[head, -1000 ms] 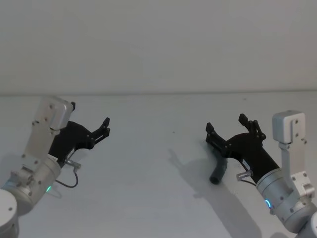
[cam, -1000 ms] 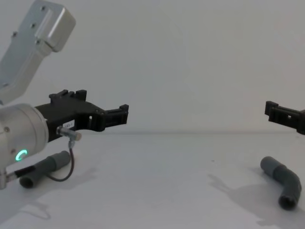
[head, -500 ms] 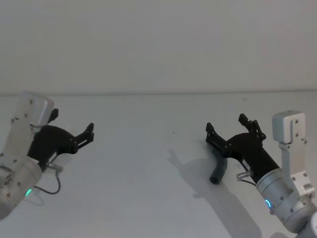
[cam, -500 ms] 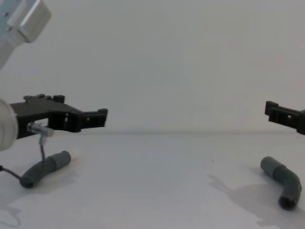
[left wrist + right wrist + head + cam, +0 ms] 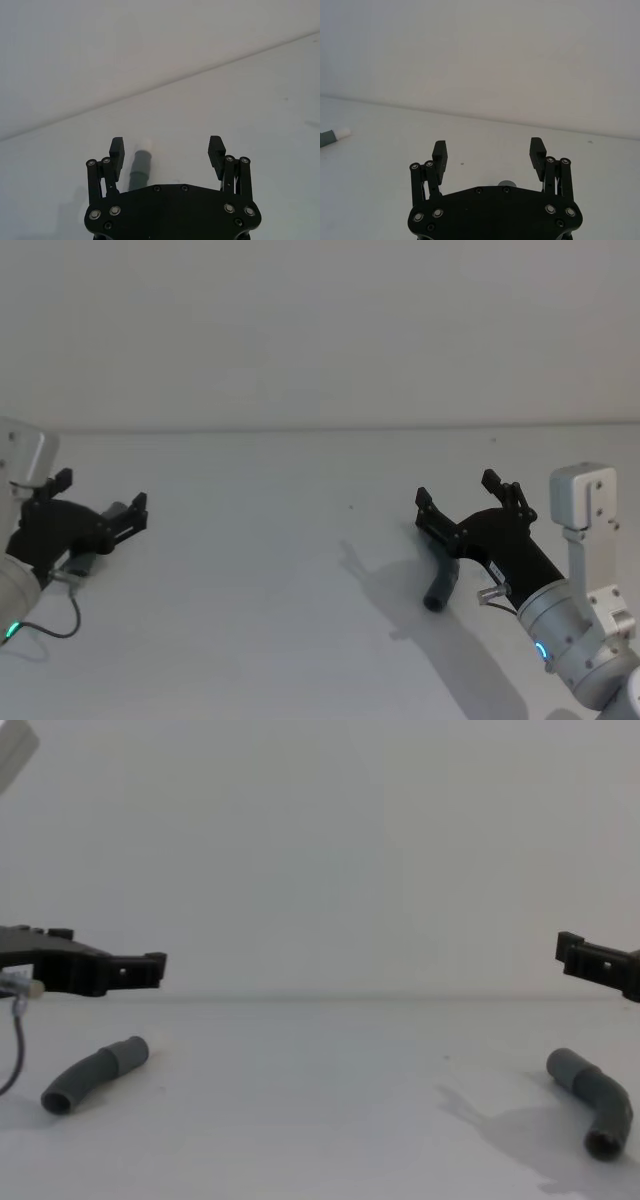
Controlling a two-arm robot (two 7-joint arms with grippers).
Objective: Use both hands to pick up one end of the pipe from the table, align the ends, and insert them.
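Observation:
Two dark grey bent pieces of pipe lie on the white table (image 5: 280, 570). The left piece (image 5: 95, 1072) (image 5: 117, 512) sits just below my left gripper (image 5: 100, 493) (image 5: 150, 968), which hovers over it, open. In the left wrist view this piece (image 5: 139, 167) points away between the open fingers (image 5: 117, 147), off to one side, its end pale. The right piece (image 5: 441, 583) (image 5: 595, 1105) lies under my right gripper (image 5: 457, 490) (image 5: 575, 953), which is open above it. The right wrist view shows my open right gripper (image 5: 488, 147) and the far piece's white tip (image 5: 342, 133).
A plain pale wall (image 5: 320, 330) stands behind the table's far edge. A thin black cable (image 5: 55, 625) hangs from my left wrist. The stretch of table between the two pieces is bare.
My left arm has swung out to the left and lower, uncovering the left pipe piece and stopping over it. The right arm and both pieces have not moved.

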